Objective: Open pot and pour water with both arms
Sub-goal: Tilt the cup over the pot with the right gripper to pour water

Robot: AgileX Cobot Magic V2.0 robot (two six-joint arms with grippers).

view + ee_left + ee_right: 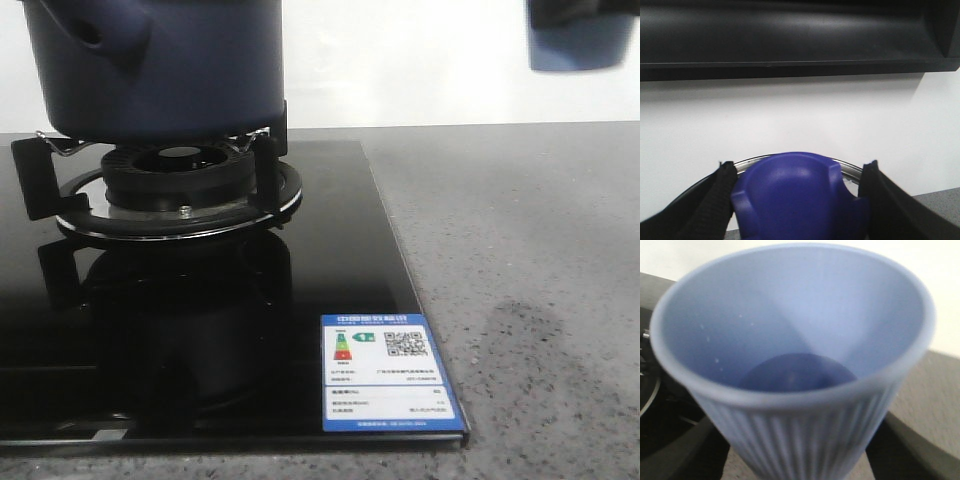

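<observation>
The dark navy pot [160, 70] sits on the gas burner [180, 172] at the far left; its top is cut off by the front view. In the left wrist view my left gripper [799, 171] is shut on the lid's blue knob [795, 200], and the lid's metal rim [752, 162] shows behind it. Whether the lid rests on the pot cannot be told. My right gripper [795, 455] is shut on a pale blue ribbed cup [790, 340], held upright high at the right [578, 52]. The cup's bottom looks darker blue.
A black glass cooktop [330, 260] with an energy label [387, 385] covers the left and middle. The grey stone counter [530, 280] lies to its right. Pan supports [35, 175] ring the burner. A black hood [790, 35] hangs above on the white wall.
</observation>
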